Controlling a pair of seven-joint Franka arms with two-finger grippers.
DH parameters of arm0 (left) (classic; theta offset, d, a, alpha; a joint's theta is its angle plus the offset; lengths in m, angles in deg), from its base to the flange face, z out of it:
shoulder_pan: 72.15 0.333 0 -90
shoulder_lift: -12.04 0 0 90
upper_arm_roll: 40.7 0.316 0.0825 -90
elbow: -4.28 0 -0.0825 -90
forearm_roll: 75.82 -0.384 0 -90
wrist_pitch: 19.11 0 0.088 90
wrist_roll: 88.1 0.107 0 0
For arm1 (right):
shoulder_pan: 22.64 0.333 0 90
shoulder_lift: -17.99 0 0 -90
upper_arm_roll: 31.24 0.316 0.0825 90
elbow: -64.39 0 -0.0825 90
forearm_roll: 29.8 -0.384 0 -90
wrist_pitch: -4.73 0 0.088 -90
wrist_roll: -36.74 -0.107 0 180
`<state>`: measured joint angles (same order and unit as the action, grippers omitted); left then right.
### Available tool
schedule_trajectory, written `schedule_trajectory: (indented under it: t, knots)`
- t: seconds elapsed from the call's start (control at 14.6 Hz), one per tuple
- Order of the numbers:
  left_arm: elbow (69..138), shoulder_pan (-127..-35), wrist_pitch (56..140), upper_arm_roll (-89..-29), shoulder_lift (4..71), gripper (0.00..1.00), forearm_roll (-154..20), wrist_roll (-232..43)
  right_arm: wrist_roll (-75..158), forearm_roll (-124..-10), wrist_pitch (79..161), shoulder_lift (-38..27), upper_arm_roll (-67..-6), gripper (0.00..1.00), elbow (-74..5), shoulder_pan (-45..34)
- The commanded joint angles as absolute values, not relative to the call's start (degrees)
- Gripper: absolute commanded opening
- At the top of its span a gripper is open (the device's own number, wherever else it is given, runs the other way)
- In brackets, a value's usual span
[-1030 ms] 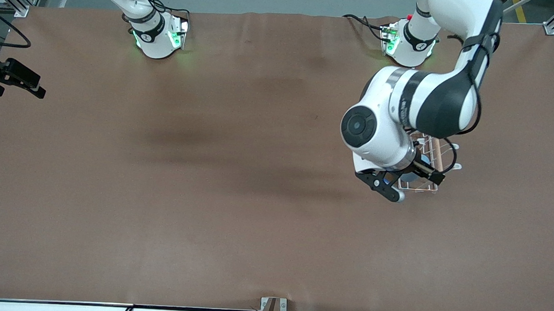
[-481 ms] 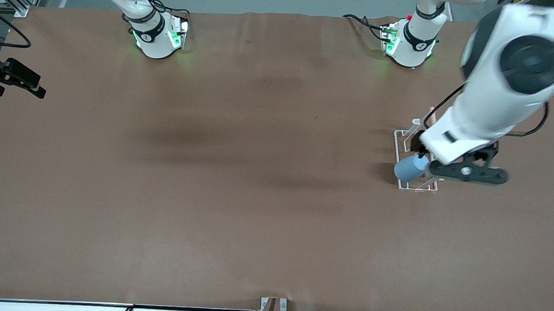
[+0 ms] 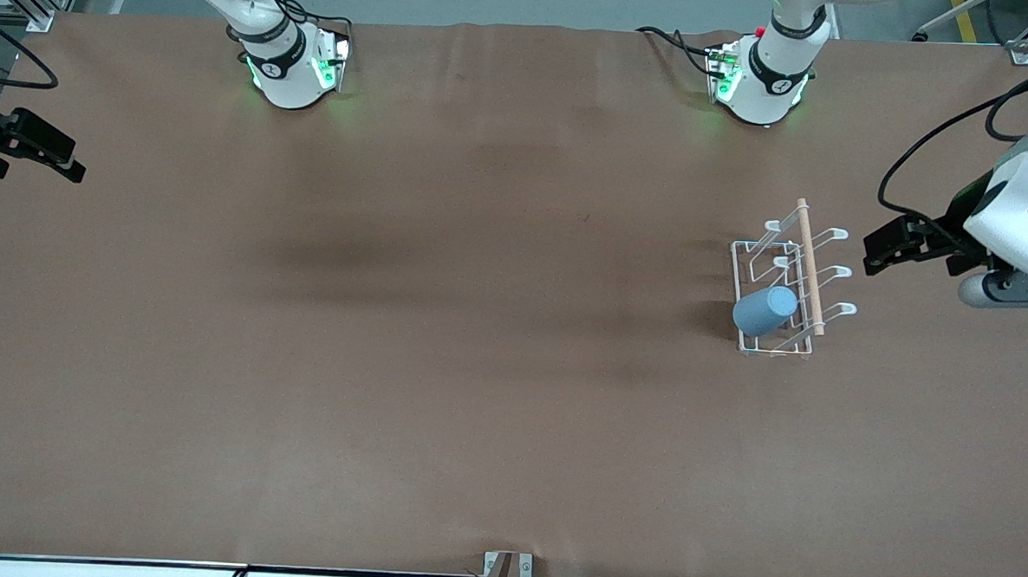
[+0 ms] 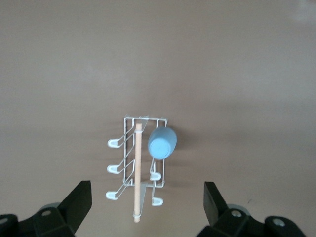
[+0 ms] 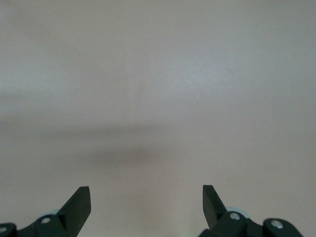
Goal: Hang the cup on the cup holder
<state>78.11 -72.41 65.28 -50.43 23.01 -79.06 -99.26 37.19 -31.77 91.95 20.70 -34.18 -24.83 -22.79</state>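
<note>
Cup hangs mouth-down on cup holder prong (so it stays); left tool released, right tool released, waiting.

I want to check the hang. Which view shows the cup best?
The left wrist view: the cup sits centred and unobstructed on a prong of the cup holder, its closed end facing the camera. The front view shows it smaller, from above, also clear. The right wrist view shows only bare table.
</note>
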Motion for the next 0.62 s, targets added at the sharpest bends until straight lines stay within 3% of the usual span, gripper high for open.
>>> schedule_trajectory:
  t: [0.0, 0.21, 0.55]
  knots:
    - [86.5, -72.9, 66.0, -48.4, 15.2, 1.0, -77.9, -97.3, 36.7, -30.9, 91.7, 21.1, -34.4, 1.0, -25.1, -22.4]
    - [93.4, -72.8, 66.4, -47.6, 10.1, 1.0, -77.7, -96.3, 36.7, -30.9, 91.7, 21.1, -34.4, 1.0, -25.1, -22.4]
    - [97.1, -72.5, 66.5, -47.2, 7.6, 1.0, -76.5, -96.0, 36.7, -30.9, 91.7, 21.1, -34.4, 1.0, -25.2, -22.5]
